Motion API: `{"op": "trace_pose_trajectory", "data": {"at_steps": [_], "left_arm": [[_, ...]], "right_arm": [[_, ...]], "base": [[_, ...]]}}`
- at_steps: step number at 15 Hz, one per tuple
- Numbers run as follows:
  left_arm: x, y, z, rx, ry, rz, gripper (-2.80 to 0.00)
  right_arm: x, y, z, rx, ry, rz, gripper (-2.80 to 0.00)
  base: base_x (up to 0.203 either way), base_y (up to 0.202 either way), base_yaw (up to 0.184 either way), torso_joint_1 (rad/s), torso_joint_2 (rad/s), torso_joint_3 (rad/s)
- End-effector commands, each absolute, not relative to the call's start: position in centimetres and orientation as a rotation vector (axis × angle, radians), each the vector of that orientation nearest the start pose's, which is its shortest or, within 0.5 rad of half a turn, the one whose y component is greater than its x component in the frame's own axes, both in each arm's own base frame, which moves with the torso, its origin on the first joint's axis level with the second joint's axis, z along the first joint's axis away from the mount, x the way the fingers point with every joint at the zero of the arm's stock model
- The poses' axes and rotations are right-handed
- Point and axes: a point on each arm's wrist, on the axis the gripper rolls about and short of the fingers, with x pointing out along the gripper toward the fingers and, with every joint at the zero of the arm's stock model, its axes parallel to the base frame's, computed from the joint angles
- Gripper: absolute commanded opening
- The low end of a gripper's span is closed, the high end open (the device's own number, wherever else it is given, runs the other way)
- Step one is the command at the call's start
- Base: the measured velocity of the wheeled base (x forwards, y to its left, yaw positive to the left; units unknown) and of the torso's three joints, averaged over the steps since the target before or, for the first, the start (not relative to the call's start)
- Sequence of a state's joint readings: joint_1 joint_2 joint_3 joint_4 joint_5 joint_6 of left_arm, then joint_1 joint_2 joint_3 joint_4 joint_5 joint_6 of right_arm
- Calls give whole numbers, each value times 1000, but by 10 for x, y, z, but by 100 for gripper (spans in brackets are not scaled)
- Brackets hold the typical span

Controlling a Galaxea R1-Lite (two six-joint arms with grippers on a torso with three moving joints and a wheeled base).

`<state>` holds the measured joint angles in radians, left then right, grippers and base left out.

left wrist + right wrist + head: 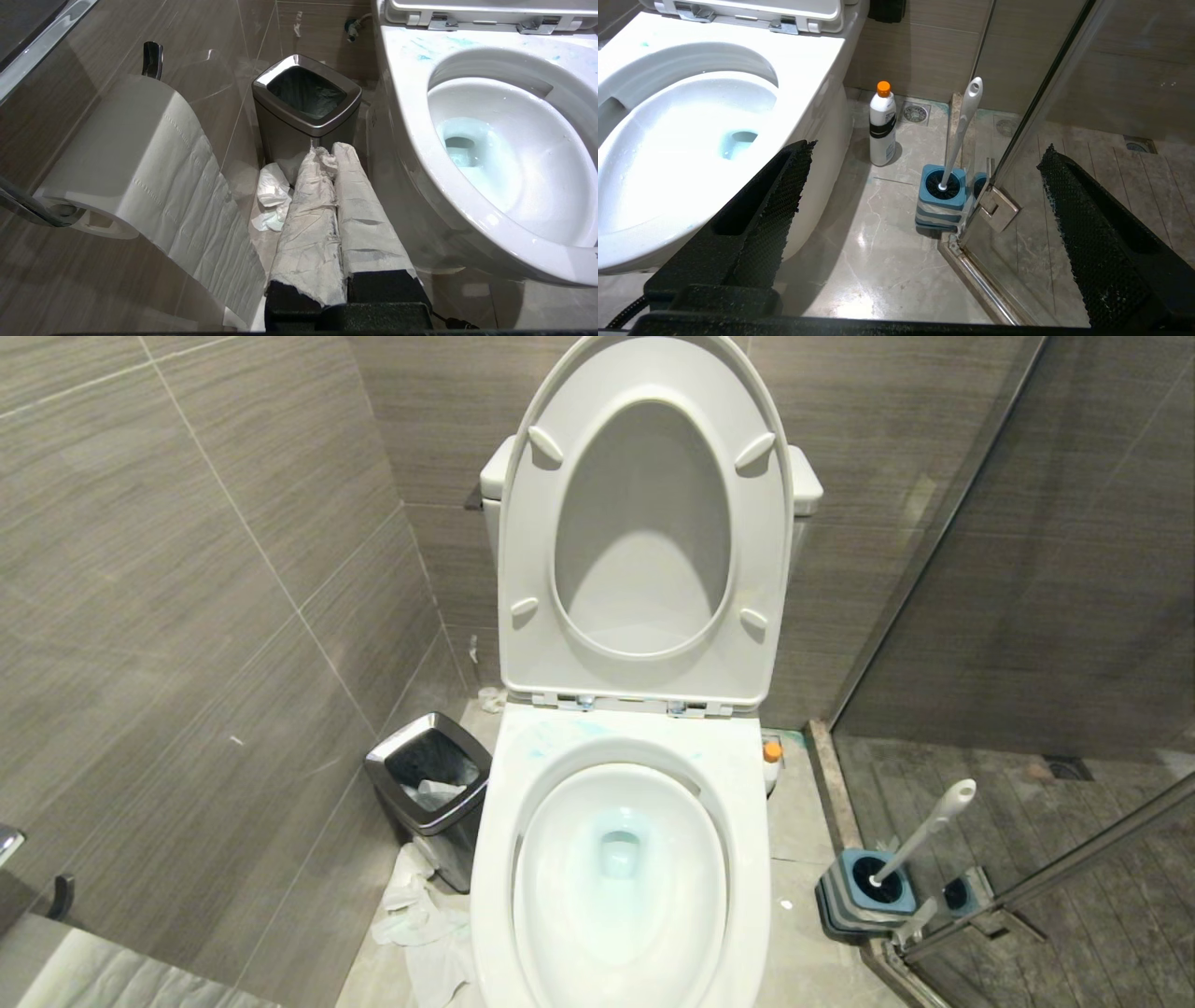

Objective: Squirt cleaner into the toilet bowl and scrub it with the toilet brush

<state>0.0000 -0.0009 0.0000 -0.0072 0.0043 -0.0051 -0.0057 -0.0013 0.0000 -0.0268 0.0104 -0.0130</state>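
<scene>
The white toilet bowl [504,784] stands in the middle with seat and lid raised, pale blue water at its bottom and turquoise smears on its rim [406,70]. The cleaner [882,126], a whitish bottle with an orange cap, stands upright on the floor to the right of the toilet [771,753]. The toilet brush [964,126] leans in its blue-and-grey striped holder [941,205] by the glass door [924,835]. My left gripper [331,151] hangs shut to the left of the bowl, its fingers wrapped in whitish paper, holding nothing. My right gripper [929,145] stands wide open and empty above the floor, short of the holder.
A steel-rimmed waste bin [381,765] stands left of the toilet with crumpled paper [271,196] on the floor beside it. A paper roll [117,154] hangs on the left wall. A glass shower door [1064,93] with a metal hinge [999,210] bounds the right side.
</scene>
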Motion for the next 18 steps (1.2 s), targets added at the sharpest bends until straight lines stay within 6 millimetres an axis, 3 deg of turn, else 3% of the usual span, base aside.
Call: {"op": "trace_pose_trajectory", "data": {"at_steps": [1, 18], "left_arm": [[-22, 0, 75, -6, -2, 5, -280], [-22, 0, 75, -5, -2, 5, -280]], "right_arm": [[-22, 0, 75, -14, -18, 4, 0], [-22, 0, 75, -14, -18, 4, 0]], "base": [[0, 0, 0, 0, 0, 0], [0, 0, 0, 0, 0, 0]]}}
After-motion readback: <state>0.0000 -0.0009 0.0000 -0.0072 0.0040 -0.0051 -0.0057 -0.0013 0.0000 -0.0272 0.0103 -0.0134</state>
